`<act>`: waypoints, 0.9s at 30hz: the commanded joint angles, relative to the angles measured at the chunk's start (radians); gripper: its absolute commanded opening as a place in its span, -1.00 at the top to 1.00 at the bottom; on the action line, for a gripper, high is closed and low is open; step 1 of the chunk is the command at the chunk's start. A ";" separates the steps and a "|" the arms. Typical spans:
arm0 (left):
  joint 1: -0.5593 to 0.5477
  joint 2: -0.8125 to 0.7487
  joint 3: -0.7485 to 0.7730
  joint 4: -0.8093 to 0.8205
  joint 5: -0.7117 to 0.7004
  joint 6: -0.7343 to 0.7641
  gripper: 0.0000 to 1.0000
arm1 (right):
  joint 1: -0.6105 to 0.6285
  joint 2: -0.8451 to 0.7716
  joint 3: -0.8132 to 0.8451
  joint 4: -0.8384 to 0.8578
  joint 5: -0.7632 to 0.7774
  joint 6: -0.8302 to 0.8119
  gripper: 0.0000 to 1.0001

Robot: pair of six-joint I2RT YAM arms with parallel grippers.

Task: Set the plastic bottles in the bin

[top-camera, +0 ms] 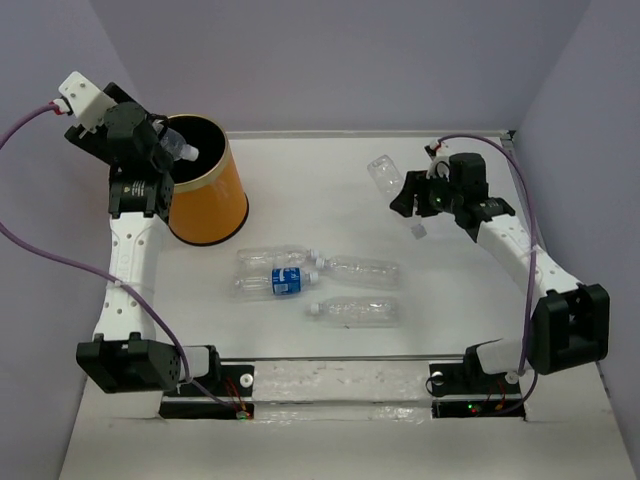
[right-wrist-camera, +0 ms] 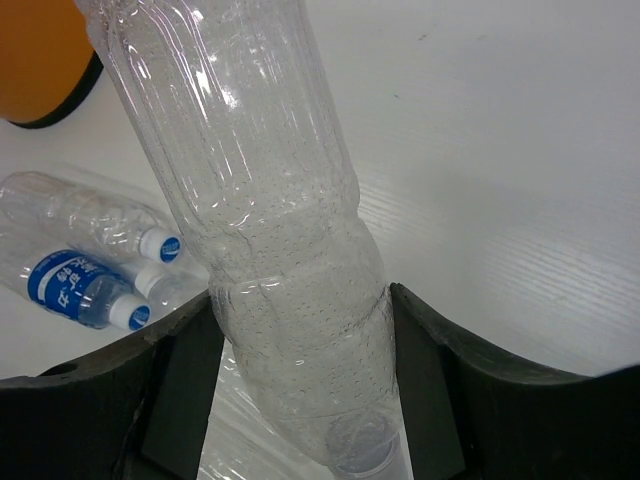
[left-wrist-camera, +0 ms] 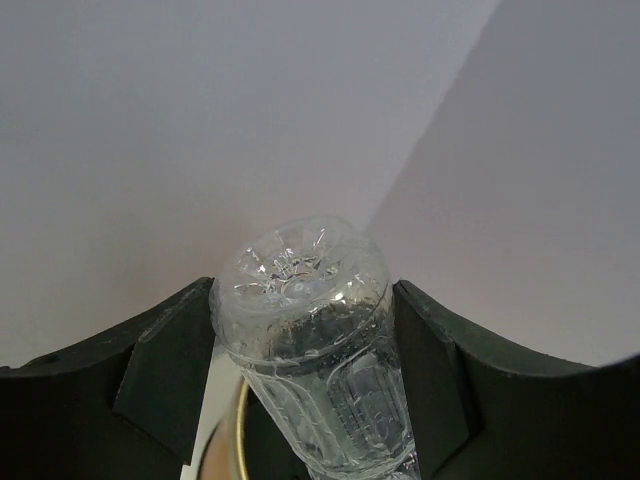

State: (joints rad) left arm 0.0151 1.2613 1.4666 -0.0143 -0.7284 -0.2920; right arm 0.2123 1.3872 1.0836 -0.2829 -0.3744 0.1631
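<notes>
1. Bin (top-camera: 218, 205): orange, black inside, standing upright at the far left of the table (top-camera: 320, 180), just beside the left arm.

2. Left gripper (top-camera: 168, 150): hanging at the bin's left rim. Its fingers (left-wrist-camera: 165, 375) are pressing on both sides of bottle 1 (left-wrist-camera: 305, 300) and gripping it.

3. Bottle 1: clear and crinkled, being held off the table with one end reaching over the bin's black opening. Its ribbed base is showing between the fingers in the left wrist view.

4. Right gripper (top-camera: 405, 198): sitting over the far right of the table, well apart from the bin. Its fingers (right-wrist-camera: 450, 400) are clamping bottle 2 (right-wrist-camera: 270, 200) near the neck end.

5. Bottle 2: clear, tilting, with its body leaning toward the bin side.

6. Bottle 3 (top-camera: 262, 260): clear, lying on its side mid-table.

7. Bottle 4 (top-camera: 287, 282): blue label, white cap, lying just beside bottle 3 on the near side.

8. Bottle 5 (top-camera: 365, 270): clear, lying to the right of bottles 3 and 4, with its cap pointing toward theirs.

9. Bottle 6 (top-camera: 358, 312): clear, lying nearest the arm bases, just beside bottle 5.
</notes>
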 commanded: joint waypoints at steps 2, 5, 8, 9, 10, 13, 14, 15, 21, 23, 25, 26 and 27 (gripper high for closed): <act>0.008 0.044 0.018 0.102 -0.117 0.137 -0.25 | 0.058 -0.053 -0.004 0.065 -0.049 0.024 0.25; 0.009 0.039 -0.022 0.137 -0.097 0.125 -0.81 | 0.113 -0.085 -0.004 0.059 -0.011 0.026 0.25; 0.009 0.044 0.004 0.107 -0.008 0.073 -0.98 | 0.162 -0.126 0.004 0.051 -0.004 0.032 0.25; 0.009 0.043 0.018 0.068 0.062 0.053 -0.98 | 0.195 -0.134 0.016 0.050 -0.008 0.036 0.25; 0.009 0.038 0.041 0.048 0.102 0.034 -0.98 | 0.214 -0.151 0.024 0.048 -0.009 0.041 0.25; -0.010 0.003 0.058 -0.030 0.245 -0.030 -0.98 | 0.285 -0.168 0.051 0.050 -0.011 0.049 0.25; -0.044 -0.011 0.057 -0.050 0.277 -0.042 -0.98 | 0.303 -0.171 0.059 0.053 -0.011 0.050 0.25; -0.076 -0.042 0.055 -0.093 0.362 -0.074 -0.98 | 0.320 -0.171 0.065 0.056 -0.012 0.053 0.24; -0.210 -0.155 -0.126 -0.165 0.938 -0.216 -0.98 | 0.387 -0.152 0.079 0.123 -0.080 0.087 0.25; -0.297 -0.207 -0.248 -0.145 1.067 -0.266 -0.98 | 0.387 -0.148 0.076 0.152 -0.104 0.101 0.25; -0.364 -0.273 -0.396 -0.061 1.129 -0.349 -0.98 | 0.397 -0.139 0.076 0.171 -0.116 0.118 0.25; -0.382 -0.293 -0.446 -0.017 1.149 -0.381 -0.98 | 0.397 -0.134 0.076 0.180 -0.119 0.122 0.25; -0.397 -0.325 -0.491 0.070 1.178 -0.410 -0.98 | 0.397 -0.129 0.076 0.186 -0.124 0.133 0.25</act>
State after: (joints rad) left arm -0.3168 1.0042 1.1553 -0.0940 0.1837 -0.5362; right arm 0.5980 1.2476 1.1191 -0.2012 -0.4530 0.2539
